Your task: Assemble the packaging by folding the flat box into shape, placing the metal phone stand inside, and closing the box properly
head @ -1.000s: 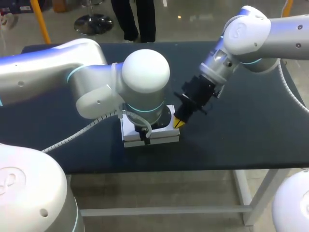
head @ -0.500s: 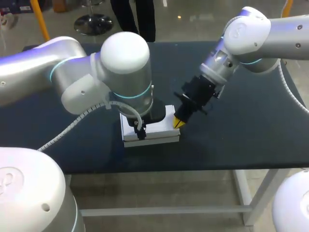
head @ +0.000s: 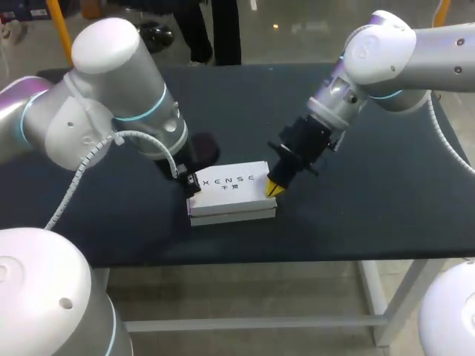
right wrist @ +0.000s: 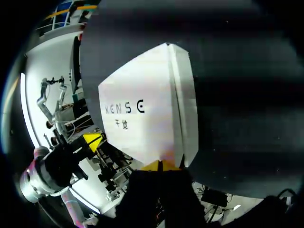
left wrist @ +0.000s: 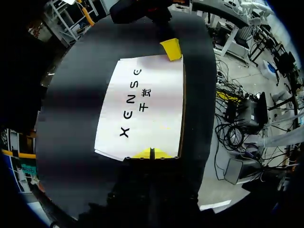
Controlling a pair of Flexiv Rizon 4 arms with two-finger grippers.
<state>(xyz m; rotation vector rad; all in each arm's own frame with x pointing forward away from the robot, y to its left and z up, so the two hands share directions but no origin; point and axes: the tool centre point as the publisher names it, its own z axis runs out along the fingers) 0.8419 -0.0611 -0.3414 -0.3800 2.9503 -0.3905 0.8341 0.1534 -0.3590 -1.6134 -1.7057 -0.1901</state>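
Note:
The white box (head: 230, 194) lies closed and flat on the black table, print on its lid. My left gripper (head: 191, 183) sits at its left end, fingers shut with nothing held. In the left wrist view its tips (left wrist: 151, 154) meet at the box's (left wrist: 142, 104) near edge. My right gripper (head: 272, 189) is shut too, its yellow tips resting on the box's right end. In the right wrist view the closed tips (right wrist: 160, 165) touch the lid (right wrist: 147, 114) beside the side flap seam. The metal phone stand is not in sight.
The black table (head: 371, 208) stretches out to the right and behind the box. The box lies close to the table's front edge (head: 312, 256). My left arm's elbow (head: 111, 52) stands high over the table's left part.
My left arm has swung back to the left from above the box, uncovering the lid, and its fingers have shut. The right arm and the box have stayed put.

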